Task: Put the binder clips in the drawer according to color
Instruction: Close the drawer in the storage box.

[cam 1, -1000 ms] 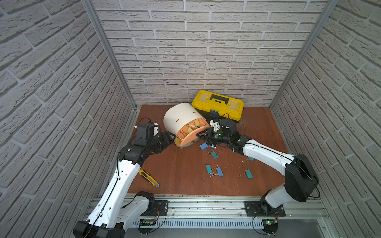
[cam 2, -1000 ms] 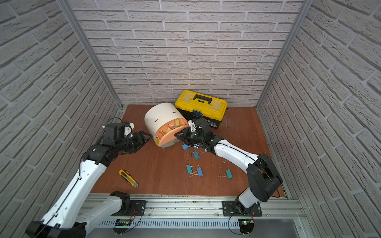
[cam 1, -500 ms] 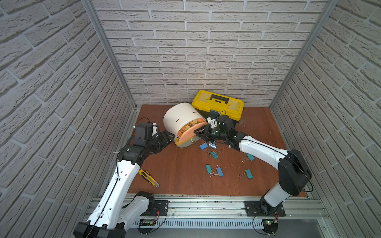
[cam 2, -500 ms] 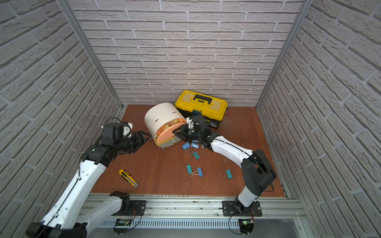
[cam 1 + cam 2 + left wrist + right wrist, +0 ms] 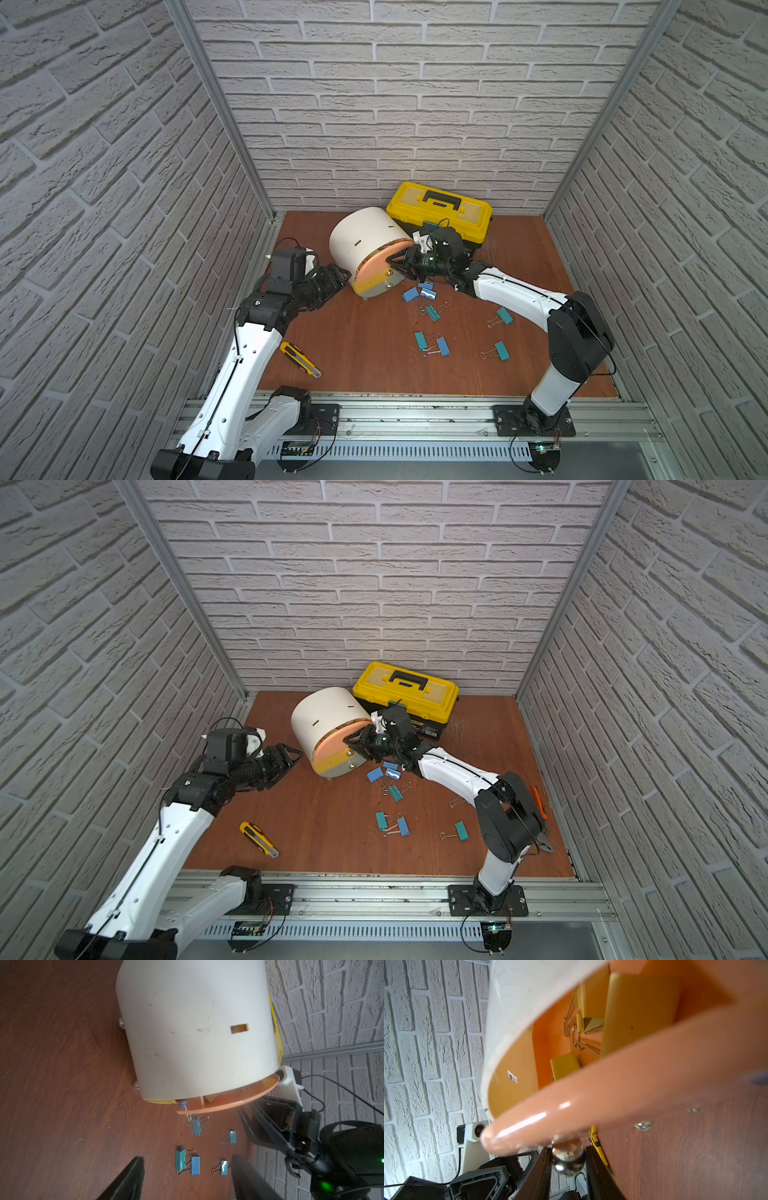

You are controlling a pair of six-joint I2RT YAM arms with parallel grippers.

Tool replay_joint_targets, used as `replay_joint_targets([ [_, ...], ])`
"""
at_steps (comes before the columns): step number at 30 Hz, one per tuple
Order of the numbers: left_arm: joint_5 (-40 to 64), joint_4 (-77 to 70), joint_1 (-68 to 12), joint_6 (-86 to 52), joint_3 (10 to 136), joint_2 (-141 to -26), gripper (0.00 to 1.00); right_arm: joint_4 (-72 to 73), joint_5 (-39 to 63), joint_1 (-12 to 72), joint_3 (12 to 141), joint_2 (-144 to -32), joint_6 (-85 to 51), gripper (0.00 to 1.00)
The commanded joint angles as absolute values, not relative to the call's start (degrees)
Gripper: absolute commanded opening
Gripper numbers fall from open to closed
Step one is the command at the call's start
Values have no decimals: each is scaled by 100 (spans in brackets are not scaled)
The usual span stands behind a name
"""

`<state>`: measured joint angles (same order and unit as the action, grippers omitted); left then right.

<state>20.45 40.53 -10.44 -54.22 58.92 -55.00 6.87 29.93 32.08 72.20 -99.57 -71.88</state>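
Scene: a white drawer cabinet (image 5: 365, 237) stands at the back of the table (image 5: 365, 374), just beside a yellow toolbox (image 5: 440, 210).
Right fingers (image 5: 542, 1169): closed on the small metal knob (image 5: 568, 1159) of the peach drawer (image 5: 380, 264).
Left fingers (image 5: 128, 1180): spread apart and empty, just beside the cabinet's curved wall; whether they touch it cannot be told.
Peach drawer: partly out, with several yellow clips (image 5: 564, 1065) lying inside.
Binder clips (image 5: 432, 312): the blue and teal ones lie scattered on the table in front of the cabinet, none of them sorted. One blue clip (image 5: 184, 1103) sits right under the peach front.
Step, as judged: working the top drawer by its knob; in or out cannot be told.
Risk, slip: the knob is round and polished, so a pull off its axis could let it pop free.
Risk, drag: the cabinet looks light, and with nothing bracing it a tug may slide or tip it.
Risk, jam: a wire handle standing up inside could catch the cabinet's rim.
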Motion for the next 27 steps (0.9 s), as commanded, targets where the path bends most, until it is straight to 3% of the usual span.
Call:
replay_joint_targets([
  [1,2101,3999,-976,-5416,5818,-5457,70,996,3041,3152,7441,-10057,-7270,27],
  [21,2039,3933,-949,-5441,5968,-5620,70,910,3305,2995,7736,-10314,-7218,27],
  [27,2033,3933,-949,-5449,5978,-5615,71,667,3297,2988,7533,-10050,-6991,31],
])
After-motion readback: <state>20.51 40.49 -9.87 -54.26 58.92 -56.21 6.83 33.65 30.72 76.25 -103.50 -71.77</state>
